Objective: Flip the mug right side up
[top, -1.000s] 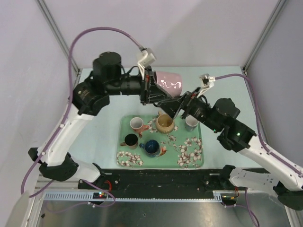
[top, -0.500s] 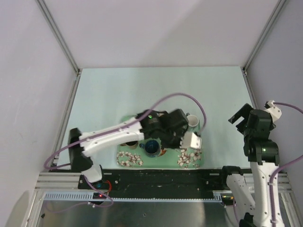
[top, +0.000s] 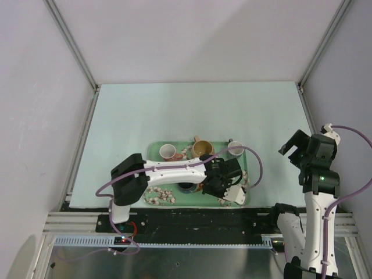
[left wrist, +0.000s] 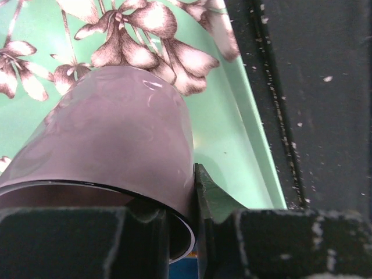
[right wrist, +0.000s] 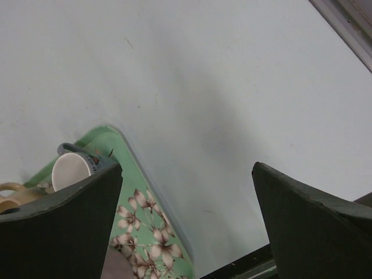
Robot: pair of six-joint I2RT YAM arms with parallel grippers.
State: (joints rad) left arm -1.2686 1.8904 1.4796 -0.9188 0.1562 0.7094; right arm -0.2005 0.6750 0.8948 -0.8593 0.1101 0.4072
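- The left claw (left wrist: 185,200) was clamped on the rim wall of the pink mug (left wrist: 116,133), with one finger pressed to the outside of the wall and the other at the mouth.
- The mug's mouth faced the wrist and its base pointed down at the flowers of the green tray (left wrist: 256,145), near the tray's near right corner. Whether the base touched the tray could not be told.
- From above, the left arm lay low across the tray and hid the mug.
- Along the far side of the tray stood a white cup (top: 167,151), a brown cup (top: 202,149) and a grey cup (top: 235,150), all mouth up.
- The right claw (right wrist: 187,168) was spread wide with nothing in it, hanging over the bare table (right wrist: 232,87) just right of the tray.
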